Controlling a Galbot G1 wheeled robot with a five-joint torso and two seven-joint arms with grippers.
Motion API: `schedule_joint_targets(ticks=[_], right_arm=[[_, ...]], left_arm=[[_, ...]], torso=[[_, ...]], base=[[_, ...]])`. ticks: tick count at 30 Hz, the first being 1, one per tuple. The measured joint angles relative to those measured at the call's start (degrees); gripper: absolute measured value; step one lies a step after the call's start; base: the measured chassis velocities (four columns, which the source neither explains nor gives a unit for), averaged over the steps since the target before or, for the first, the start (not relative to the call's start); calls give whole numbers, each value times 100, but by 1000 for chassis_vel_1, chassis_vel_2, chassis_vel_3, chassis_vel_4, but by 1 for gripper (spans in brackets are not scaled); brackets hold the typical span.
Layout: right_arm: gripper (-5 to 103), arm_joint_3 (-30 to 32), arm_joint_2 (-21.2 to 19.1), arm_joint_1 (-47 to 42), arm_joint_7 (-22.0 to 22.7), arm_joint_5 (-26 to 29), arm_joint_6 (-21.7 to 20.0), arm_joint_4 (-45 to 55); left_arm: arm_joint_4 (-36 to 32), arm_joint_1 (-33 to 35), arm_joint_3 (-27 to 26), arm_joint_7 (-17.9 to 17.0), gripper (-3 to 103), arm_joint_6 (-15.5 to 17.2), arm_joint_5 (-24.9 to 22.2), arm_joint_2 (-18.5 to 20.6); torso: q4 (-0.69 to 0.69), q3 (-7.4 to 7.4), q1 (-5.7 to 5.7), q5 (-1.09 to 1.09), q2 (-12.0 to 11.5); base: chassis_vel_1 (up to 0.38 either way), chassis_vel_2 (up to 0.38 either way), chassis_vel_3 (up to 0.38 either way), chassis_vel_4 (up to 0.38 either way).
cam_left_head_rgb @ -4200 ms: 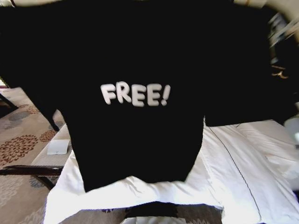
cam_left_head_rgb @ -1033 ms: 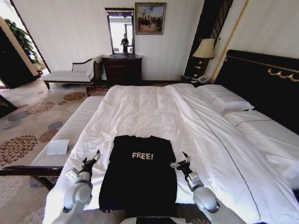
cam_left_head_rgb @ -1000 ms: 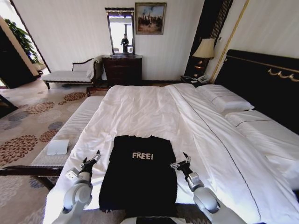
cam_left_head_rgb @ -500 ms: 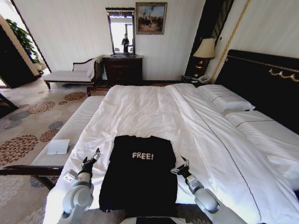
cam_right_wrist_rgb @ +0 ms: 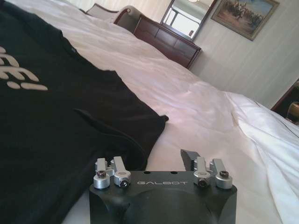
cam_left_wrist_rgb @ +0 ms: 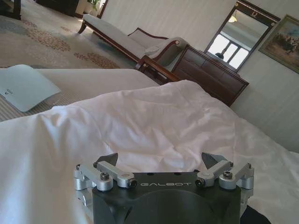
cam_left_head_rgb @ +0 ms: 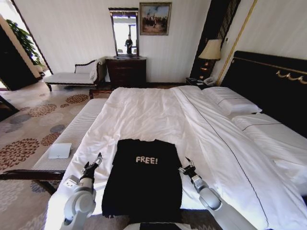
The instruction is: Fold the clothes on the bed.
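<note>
The clothes are one black T-shirt (cam_left_head_rgb: pixel 144 187) with white "FREE!" lettering, lying flat as a tall rectangle on the white duvet at the near end of the bed (cam_left_head_rgb: pixel 144 110). My left gripper (cam_left_head_rgb: pixel 94 165) stands open over bare duvet just off the shirt's left edge; in the left wrist view this gripper (cam_left_wrist_rgb: pixel 160 159) has only white duvet (cam_left_wrist_rgb: pixel 154 121) ahead of it. My right gripper (cam_left_head_rgb: pixel 186 167) is open at the shirt's right edge. In the right wrist view the gripper (cam_right_wrist_rgb: pixel 152 158) straddles the border between the black shirt (cam_right_wrist_rgb: pixel 56 126) and the duvet, holding nothing.
A padded bench (cam_left_head_rgb: pixel 72 139) with a white flat device (cam_left_head_rgb: pixel 59 151) runs along the bed's left side. Pillows (cam_left_head_rgb: pixel 230 103) and a dark headboard (cam_left_head_rgb: pixel 268 81) lie to the right. A dresser (cam_left_head_rgb: pixel 125 72), chaise (cam_left_head_rgb: pixel 72 76) and bedside lamp (cam_left_head_rgb: pixel 209 50) stand along the far wall.
About four seconds ago the shirt hung spread in front of the head camera; now it lies on the duvet. Over the last second the right gripper has edged slightly up beside the shirt.
</note>
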Motion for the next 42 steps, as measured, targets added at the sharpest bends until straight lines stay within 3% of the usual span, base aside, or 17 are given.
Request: schedule_joint_targets(ticks=[5, 8, 11, 14, 25, 28, 32, 34, 37, 42], right_arm=[[41, -232, 32, 100, -9, 138, 84, -20], [35, -296, 52, 138, -15, 145, 128, -50], [19, -356, 54, 192, -26, 150, 182, -71], [14, -389, 27, 229, -63, 142, 199, -83], [58, -524, 15, 345, -126, -24, 214, -182], [63, -542, 14, 357, -133, -54, 225, -201], [85, -579, 24, 443, -181, -150, 243, -277], [85, -589, 29, 474, -194, -182, 250, -306], [99, -626, 37, 568, -270, -253, 278, -388], [86, -652, 32, 614, -329, -242, 305, -437]], left_arm=[[106, -53, -54, -3, 100, -22, -3, 46], [153, -55, -80, -3, 100, -36, -7, 68], [213, -39, -115, -3, 100, -59, -13, 83], [247, -36, -134, -1, 100, -72, -20, 86], [289, -50, -128, 1, 100, -79, -20, 46], [289, -53, -128, 2, 100, -79, -19, 46], [289, -55, -128, 0, 100, -79, -8, 43], [288, -55, -122, -1, 100, -79, -3, 36], [286, -53, -103, -1, 100, -79, 23, 16], [299, -51, -102, -2, 100, -79, 51, 19]], torso=[[0, 0, 0, 0, 0], [0, 0, 0, 0, 0], [0, 0, 0, 1, 0], [0, 0, 0, 0, 0], [0, 0, 0, 1, 0], [0, 0, 0, 1, 0], [0, 0, 0, 1, 0], [0, 0, 0, 1, 0], [0, 0, 0, 1, 0], [0, 0, 0, 1, 0]], base=[[0, 0, 0, 0], [0, 0, 0, 0], [0, 0, 0, 0], [0, 0, 0, 0], [0, 0, 0, 0], [0, 0, 0, 0], [0, 0, 0, 0], [0, 0, 0, 0], [0, 0, 0, 0], [0, 0, 0, 0]])
